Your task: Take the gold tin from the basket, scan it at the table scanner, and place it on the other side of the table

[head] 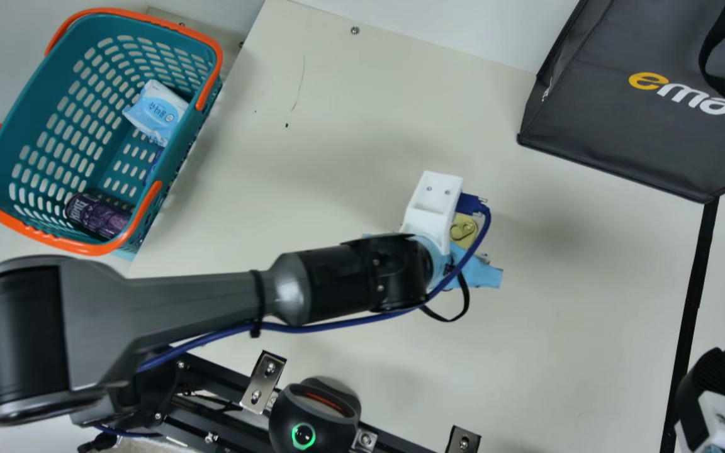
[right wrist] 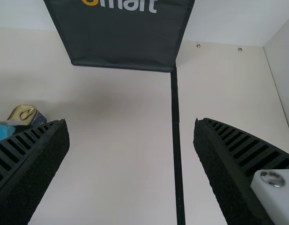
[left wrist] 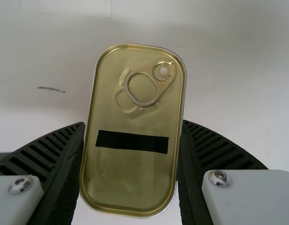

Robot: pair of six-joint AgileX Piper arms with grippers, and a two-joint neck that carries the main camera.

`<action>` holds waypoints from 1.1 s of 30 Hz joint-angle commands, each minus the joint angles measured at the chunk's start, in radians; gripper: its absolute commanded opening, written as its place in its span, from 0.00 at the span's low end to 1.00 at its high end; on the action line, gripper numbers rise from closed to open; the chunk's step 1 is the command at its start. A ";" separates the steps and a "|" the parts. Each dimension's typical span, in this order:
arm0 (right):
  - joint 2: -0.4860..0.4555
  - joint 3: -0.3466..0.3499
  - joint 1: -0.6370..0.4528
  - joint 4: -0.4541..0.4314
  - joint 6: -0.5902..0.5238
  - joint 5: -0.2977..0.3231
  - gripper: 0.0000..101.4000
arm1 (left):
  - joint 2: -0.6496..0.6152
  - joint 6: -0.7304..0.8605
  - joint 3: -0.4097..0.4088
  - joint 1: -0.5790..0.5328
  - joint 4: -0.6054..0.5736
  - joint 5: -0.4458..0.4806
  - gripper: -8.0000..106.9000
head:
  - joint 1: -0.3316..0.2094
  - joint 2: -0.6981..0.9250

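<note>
My left gripper (head: 457, 251) is over the middle of the table, its fingers mostly hidden under its wrist. Part of the gold tin (head: 464, 230) peeks out beside the white camera mount. In the left wrist view, my left gripper (left wrist: 132, 133) is shut on the gold tin (left wrist: 135, 180), one finger against each long side, pull ring and black strip facing the camera. At the lower right corner stands my right gripper (head: 715, 377). The right wrist view has my right gripper (right wrist: 131, 129) open with nothing between its fingers, and the tin (right wrist: 25, 114) off to one side.
A teal basket (head: 7, 145) at the upper left holds a blue-white pack (head: 158, 112) and a purple can (head: 98, 215). The round black scanner (head: 315, 418) is at the near edge. A dark bag (head: 614, 138) stands upper right, beside a black tape line (head: 693, 302).
</note>
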 commanded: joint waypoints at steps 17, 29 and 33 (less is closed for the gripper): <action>0.000 0.000 0.000 0.000 0.000 0.000 0.94 | 0.119 -0.128 -0.105 -0.053 0.073 0.047 0.20 | -0.029 0.004; 0.000 0.000 0.000 0.000 0.000 0.000 0.94 | 0.114 -0.142 -0.095 -0.055 0.068 0.034 0.55 | -0.029 0.004; 0.000 0.000 0.000 0.000 0.000 0.000 0.94 | 0.106 -0.127 -0.080 -0.048 0.051 0.013 0.67 | -0.029 0.004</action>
